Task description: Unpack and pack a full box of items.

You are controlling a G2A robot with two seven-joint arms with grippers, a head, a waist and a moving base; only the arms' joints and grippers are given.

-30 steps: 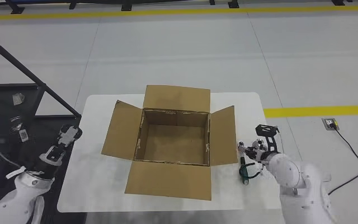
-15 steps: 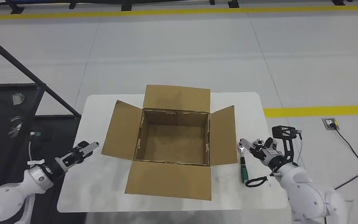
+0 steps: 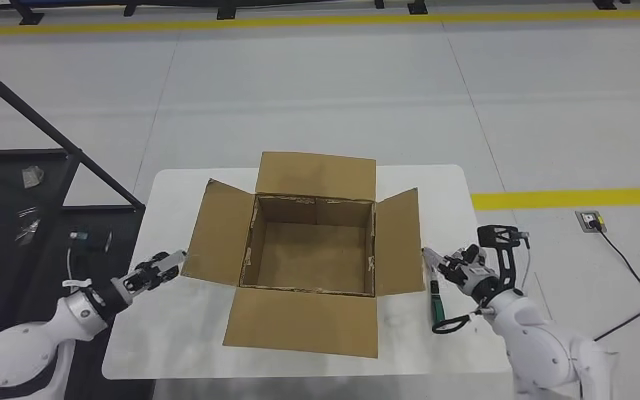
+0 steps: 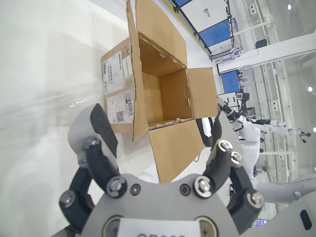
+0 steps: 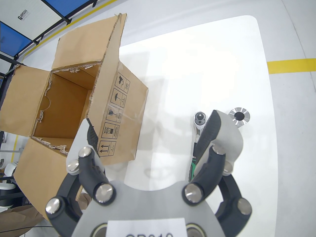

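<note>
A brown cardboard box sits in the middle of a white rounded counter. All four flaps are folded outward and its bare floor shows nothing inside.

Two items are out. One is a slim hand tool with a green and black handle and a silver round head. It lies on the strip of counter between the box's right flap and the right edge. Its long axis runs about parallel to the box's right wall, head toward the far edge. A small round silver piece sits just beside the head.

The right claw hovers right over the tool's head end, jaws spread wide, holding nothing. It is the nearer arm by far.

The left claw is just off the box's left flap, also wide open and empty, with the whole box between it and the tool.
</note>
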